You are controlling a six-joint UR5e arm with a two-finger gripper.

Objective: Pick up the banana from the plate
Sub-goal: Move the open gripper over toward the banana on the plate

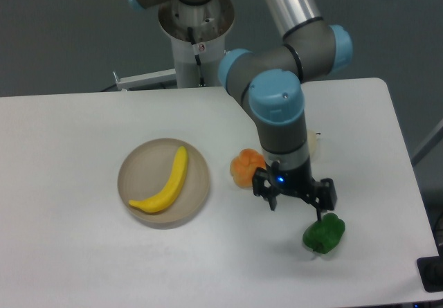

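Observation:
A curved yellow banana (166, 183) lies diagonally across the round beige plate (141, 165) on the left half of the white table. My gripper (296, 201) hangs well to the right of the plate, just past the orange fruit, pointing down. Its fingers (270, 202) are spread apart with nothing between them, so it is open. The arm's blue-capped wrist stands above it.
A lumpy orange fruit (243, 166) sits between the plate and the gripper, partly hidden by the wrist. A green pepper-like object (323, 234) lies on the table just below and right of the gripper. A small pale object (313, 138) peeks out behind the arm.

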